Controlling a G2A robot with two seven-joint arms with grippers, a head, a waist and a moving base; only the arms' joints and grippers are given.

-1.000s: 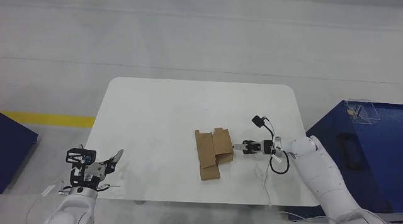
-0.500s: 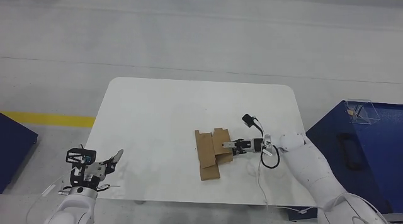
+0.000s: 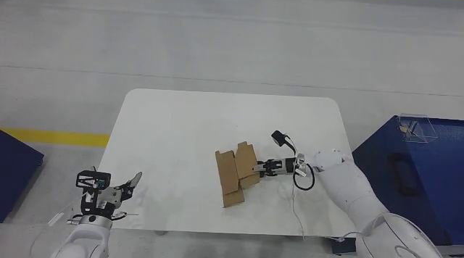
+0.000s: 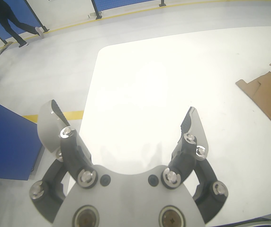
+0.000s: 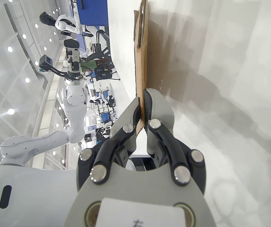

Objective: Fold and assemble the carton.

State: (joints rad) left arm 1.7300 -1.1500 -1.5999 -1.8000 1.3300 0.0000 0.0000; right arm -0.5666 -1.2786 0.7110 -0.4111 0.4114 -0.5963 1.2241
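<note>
Cardboard carton (image 3: 233, 175) lies unfolded on the desk (image 3: 174, 127), right of centre | right gripper (image 5: 141, 109) pinched shut on its right edge | since a second ago the carton has slid left and skewed, dragged by that arm | left gripper (image 4: 123, 111) spread wide, empty, unmoved at the desk's near-left corner | reads as repositioning; folding not yet begun

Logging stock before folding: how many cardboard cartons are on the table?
1. The flattened carton sits on the table toward the robot's right, one edge pinched in the right gripper. A second sheet under it could be hidden.
</note>
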